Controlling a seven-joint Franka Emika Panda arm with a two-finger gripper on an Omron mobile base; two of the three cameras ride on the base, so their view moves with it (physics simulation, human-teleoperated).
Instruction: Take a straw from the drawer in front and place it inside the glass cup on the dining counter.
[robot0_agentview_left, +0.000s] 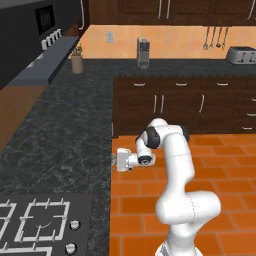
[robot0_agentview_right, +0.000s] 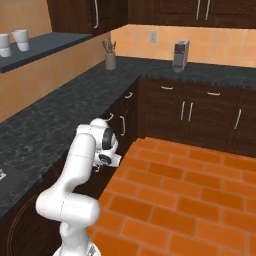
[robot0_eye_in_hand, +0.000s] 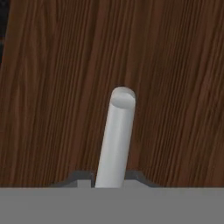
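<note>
The gripper (robot0_eye_in_hand: 109, 186) is closed on the drawer handle (robot0_eye_in_hand: 116, 138): in the hand view the silver bar rises from between the two dark finger tips (robot0_eye_in_hand: 78, 178), which sit tight against it on either side, and the dark brown drawer front (robot0_eye_in_hand: 175, 87) lies flat behind it. The handle's long axis runs straight away from the finger tips in that view and ends in a rounded tip partway up the panel, so the jaws cross the bar rather than lie along it.

In the left base view the hand (robot0_agentview_left: 125, 160) is pressed side-on against the cabinet face just under the front edge of the black speckled counter (robot0_agentview_left: 60, 140), with the forearm level and the elbow out over the orange tiled floor (robot0_agentview_left: 225, 165). The right base view shows the same reach, the hand (robot0_agentview_right: 112, 161) tucked under the counter edge near its inner corner.

The drawer looks shut, so the straw is presumably inside and hidden. The relation that matters for the next move is that the panel faces the arm squarely: a pull should run straight out away from the counter, at right angles to the panel, to slide the box out without twisting the bar in the grip.
</note>
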